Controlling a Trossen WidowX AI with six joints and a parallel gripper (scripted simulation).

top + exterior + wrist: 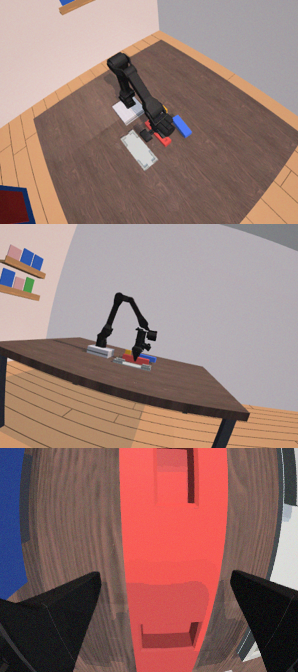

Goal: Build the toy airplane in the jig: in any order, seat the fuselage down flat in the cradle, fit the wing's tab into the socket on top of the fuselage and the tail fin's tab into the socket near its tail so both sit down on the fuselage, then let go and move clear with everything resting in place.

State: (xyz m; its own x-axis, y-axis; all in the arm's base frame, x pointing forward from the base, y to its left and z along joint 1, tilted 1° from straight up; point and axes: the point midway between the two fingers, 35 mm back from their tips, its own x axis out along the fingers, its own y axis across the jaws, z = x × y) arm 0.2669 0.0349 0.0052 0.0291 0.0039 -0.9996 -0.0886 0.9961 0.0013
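Observation:
The red fuselage [166,140] [144,361] [172,538] lies on the table beside the jig, its two sockets facing up in the wrist view. The pale grey jig [139,150] [132,364] [289,558] has nothing in its cradle. The blue wing [182,126] [149,358] [10,523] lies on the fuselage's other side. The yellow tail fin [165,109] [127,352] is partly hidden behind the arm and the fuselage. My gripper [135,359] [168,578] is open, pointing down, with one fingertip on each side of the fuselage and visible gaps to it.
The arm's white and grey base block [125,116] [99,352] stands near the jig's end. The wing lies close beside one finger and the jig's edge close beside the other. Shelves with coloured blocks hang on the far wall.

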